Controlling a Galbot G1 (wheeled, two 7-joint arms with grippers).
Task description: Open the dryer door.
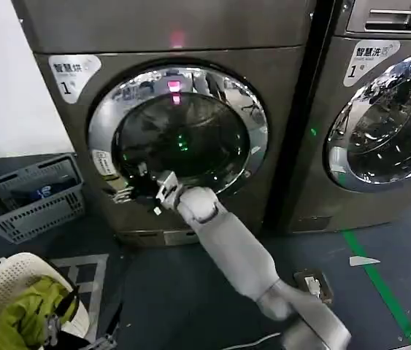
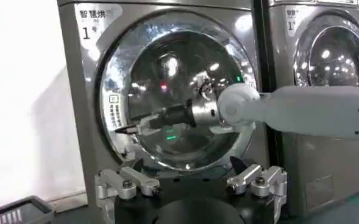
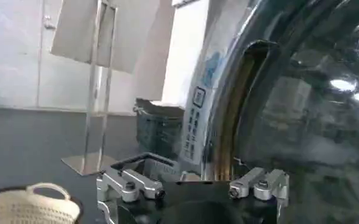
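Observation:
The dryer door is a big round porthole with a wide chrome ring around dark glass, and it looks flush with the grey machine front. My right arm reaches up from the lower right. Its gripper is open at the lower left edge of the ring, next to a white sticker. From the left wrist, the door lies ahead, with the right gripper pointing at the ring's left rim. My left gripper hangs back from the machine, open and empty. In the right wrist view, the right gripper is close against the door.
A grey plastic basket sits on the floor left of the dryer. A white laundry basket with yellow-green cloth stands at the lower left. A second machine stands to the right, with a green floor line before it.

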